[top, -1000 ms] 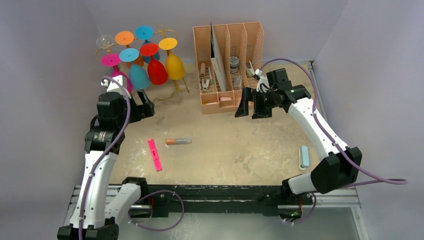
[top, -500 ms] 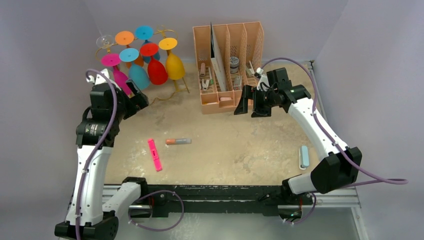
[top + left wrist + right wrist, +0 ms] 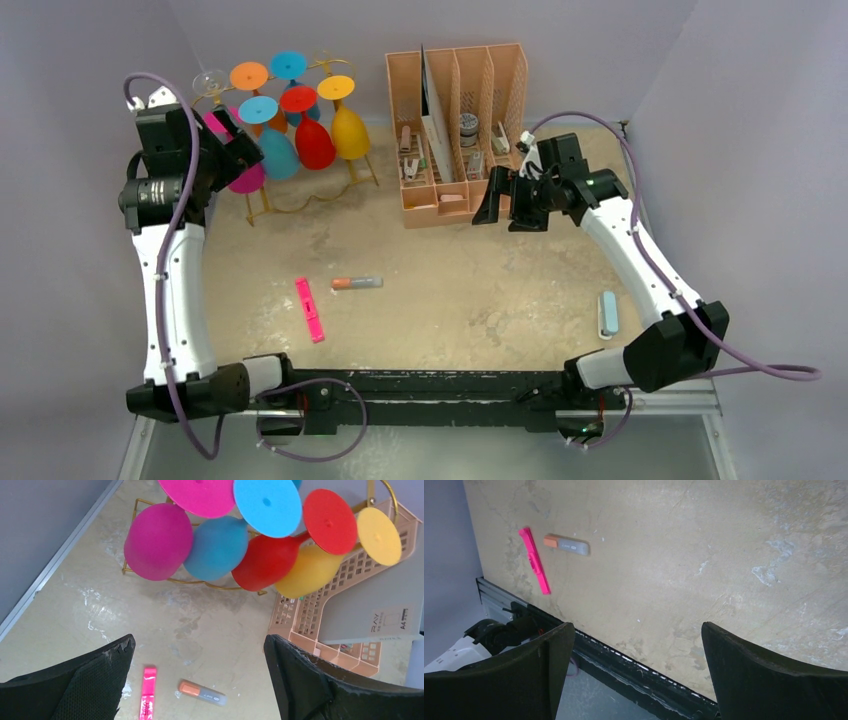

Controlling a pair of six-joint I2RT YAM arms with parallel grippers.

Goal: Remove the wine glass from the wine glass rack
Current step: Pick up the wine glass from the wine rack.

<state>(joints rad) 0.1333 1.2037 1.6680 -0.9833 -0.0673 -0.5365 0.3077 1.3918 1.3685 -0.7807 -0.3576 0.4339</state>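
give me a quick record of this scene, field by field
rack: gold wire, back left of the table, glasses hanging bowl down
left gripper: open, empty, pointed at the pink glass
pink glass: on the rack, not gripped
right gripper: open, empty, above bare table by the peach organiser
loose items: pink box cutter, orange-capped marker
task state: no glass in either gripper

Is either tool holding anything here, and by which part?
Nothing held: left tool open, short of the pink wine glass; right tool open above the table.
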